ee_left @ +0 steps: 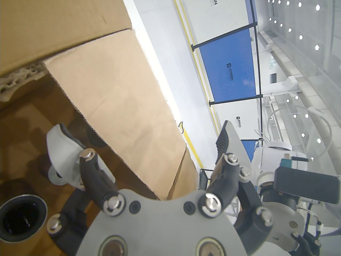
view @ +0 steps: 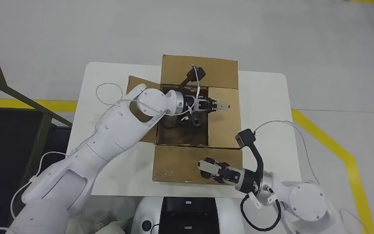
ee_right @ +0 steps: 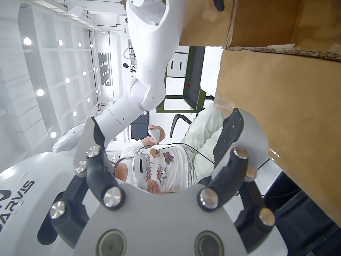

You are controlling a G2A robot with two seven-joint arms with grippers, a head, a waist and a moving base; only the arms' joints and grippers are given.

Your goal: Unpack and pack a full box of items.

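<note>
Plain brown cardboard all over the box (view: 198, 70), its torn edges showing pale corrugated fluting. Left gripper (ee_left: 141, 130): white fingers (ee_left: 64, 147), black ribbed pads, black links, a grey plate dotted with silver screws. Just beside one finger, a black cylinder (ee_left: 22, 217) with a silvery rim. Right gripper (ee_right: 162, 119) wears the same white, black and grey. White table (view: 263, 88) underneath, and past the grippers a grey floor (view: 58, 35) with a yellow stripe (view: 326, 137).

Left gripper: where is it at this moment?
In the top view the left gripper hangs over the open box, close to its right flap.
</note>
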